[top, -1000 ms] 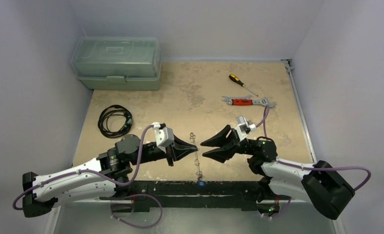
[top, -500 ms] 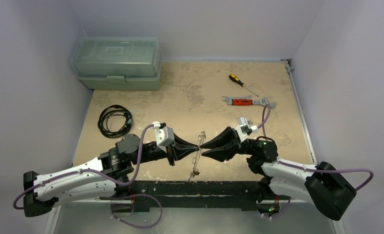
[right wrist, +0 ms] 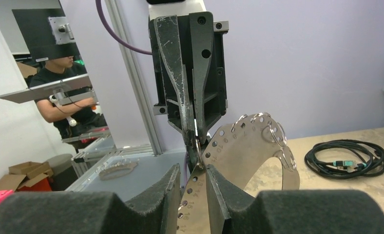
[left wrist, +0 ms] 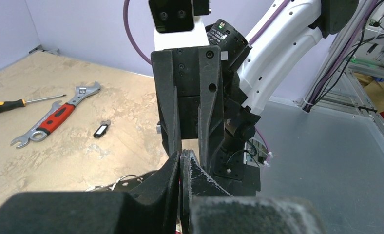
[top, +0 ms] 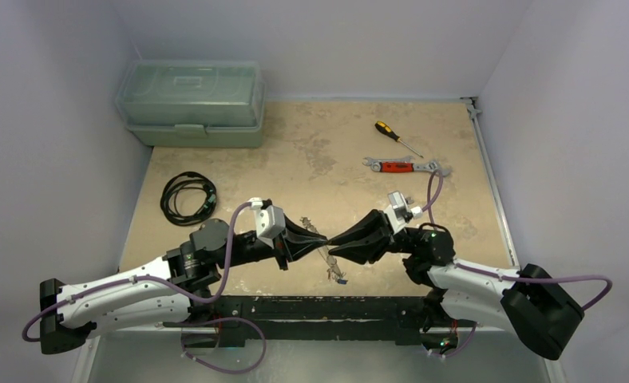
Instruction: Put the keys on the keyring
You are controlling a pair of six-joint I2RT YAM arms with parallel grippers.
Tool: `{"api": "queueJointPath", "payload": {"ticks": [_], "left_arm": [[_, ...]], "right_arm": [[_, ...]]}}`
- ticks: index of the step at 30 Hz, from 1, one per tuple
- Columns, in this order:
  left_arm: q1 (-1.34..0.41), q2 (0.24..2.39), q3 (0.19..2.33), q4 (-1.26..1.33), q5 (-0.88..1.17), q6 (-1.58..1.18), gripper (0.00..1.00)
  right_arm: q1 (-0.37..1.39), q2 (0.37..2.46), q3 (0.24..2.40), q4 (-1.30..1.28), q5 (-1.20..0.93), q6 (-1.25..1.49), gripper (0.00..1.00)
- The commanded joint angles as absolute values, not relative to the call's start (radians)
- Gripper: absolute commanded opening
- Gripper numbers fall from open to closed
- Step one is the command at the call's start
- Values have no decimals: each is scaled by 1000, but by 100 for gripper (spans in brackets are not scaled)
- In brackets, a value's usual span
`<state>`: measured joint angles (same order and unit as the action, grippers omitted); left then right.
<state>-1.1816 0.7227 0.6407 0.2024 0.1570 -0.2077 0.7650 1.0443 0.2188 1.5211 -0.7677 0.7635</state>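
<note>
The keyring (right wrist: 248,141) is a flat silvery horseshoe plate with numbered holes and small split rings; it hangs between both grippers (top: 330,259). A blue-tagged key (top: 341,279) dangles at its low end. My left gripper (top: 324,238) is shut on the plate's edge, seen head-on in the right wrist view (right wrist: 195,131) and from behind (left wrist: 181,158). My right gripper (right wrist: 192,173) straddles the plate with narrowed jaws: one finger touches it, a gap shows at the other (top: 334,242). A black-tagged key (left wrist: 100,129) lies loose on the table.
A red-handled wrench (top: 405,166) and a yellow-handled screwdriver (top: 397,137) lie at the back right. A coiled black cable (top: 187,197) sits behind the left arm, and a green toolbox (top: 191,102) is in the back left corner.
My right gripper's jaws have narrowed around the plate. The keyring has swung from upright to slanted. The left gripper stays shut.
</note>
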Motion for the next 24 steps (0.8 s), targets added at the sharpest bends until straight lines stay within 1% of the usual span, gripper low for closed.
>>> {"api": "queueJointPath", "payload": {"ticks": [1, 10, 20, 24], "left_arm": [[-1189, 719, 635, 299, 157, -227, 0], [-1189, 720, 629, 308, 152, -229, 0], [-1189, 708, 623, 301, 150, -227, 0], [-1189, 703, 619, 302, 147, -227, 0]], "right_arm": [[775, 1029, 255, 1841, -740, 738, 27], [783, 1026, 256, 1841, -722, 732, 19], [785, 1010, 258, 1841, -715, 745, 19], [785, 1011, 258, 1841, -716, 747, 15]]}}
